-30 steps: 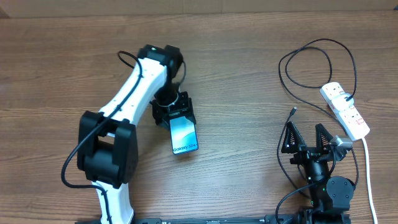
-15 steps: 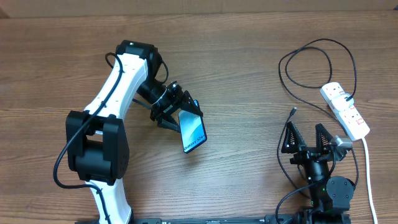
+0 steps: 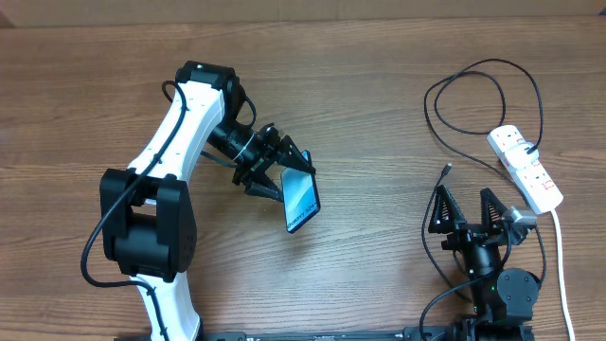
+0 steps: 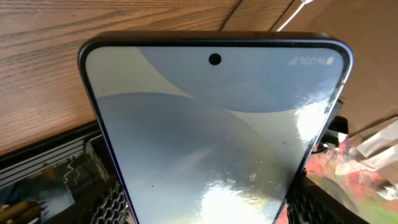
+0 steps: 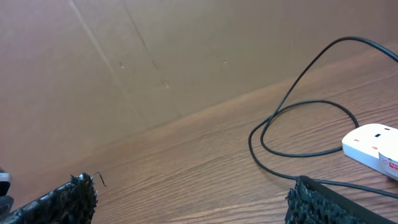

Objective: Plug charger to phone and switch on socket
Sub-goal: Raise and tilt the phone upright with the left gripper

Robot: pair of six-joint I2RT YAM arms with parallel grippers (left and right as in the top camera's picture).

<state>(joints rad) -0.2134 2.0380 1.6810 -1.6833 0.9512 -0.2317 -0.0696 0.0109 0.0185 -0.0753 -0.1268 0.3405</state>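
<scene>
On the wooden table (image 3: 379,275), the white power strip (image 3: 525,169) lies ahead and to the right of my right gripper (image 3: 468,210), whose fingers stand apart (holding nothing). My left gripper (image 3: 284,170) is clamped on one end of the phone (image 3: 301,201). The charger (image 3: 499,61) has its tip just ahead of my right fingers.

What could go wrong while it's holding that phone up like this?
The phone is tilted, pinched at one end by the left fingers; it might slip. The charger lies in loose loops near the right fingers, so pulling its tip could snag or drag the socket.
</scene>
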